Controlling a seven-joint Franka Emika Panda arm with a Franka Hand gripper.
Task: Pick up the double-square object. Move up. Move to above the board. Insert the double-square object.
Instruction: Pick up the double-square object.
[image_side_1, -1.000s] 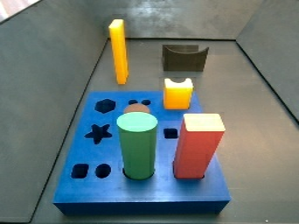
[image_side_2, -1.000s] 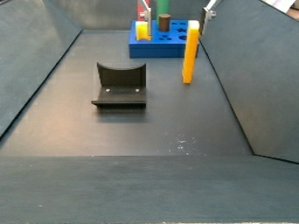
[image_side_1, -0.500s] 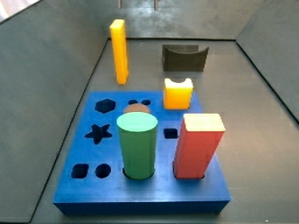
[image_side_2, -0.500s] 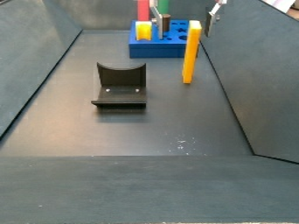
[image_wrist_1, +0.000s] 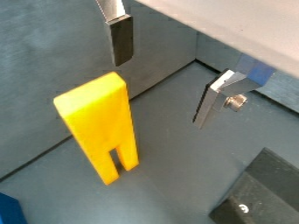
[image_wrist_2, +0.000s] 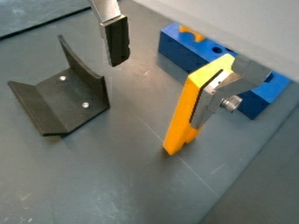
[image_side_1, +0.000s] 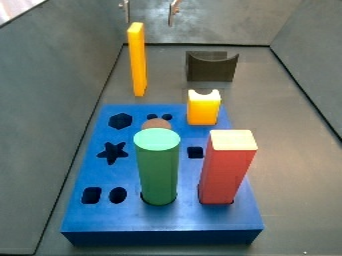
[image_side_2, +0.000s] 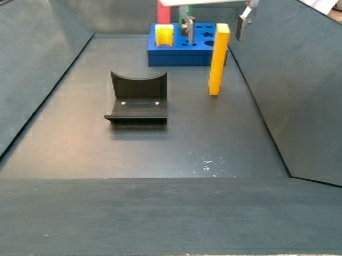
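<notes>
Wrist views: gripper (image_wrist_2: 163, 70) jaws open, above and to one side of double-square object (image_wrist_2: 191, 105); board (image_wrist_2: 187, 51) cropped.

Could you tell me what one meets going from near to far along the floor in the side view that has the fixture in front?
Fixture → double-square object → board, with the gripper open above the double-square object.
</notes>
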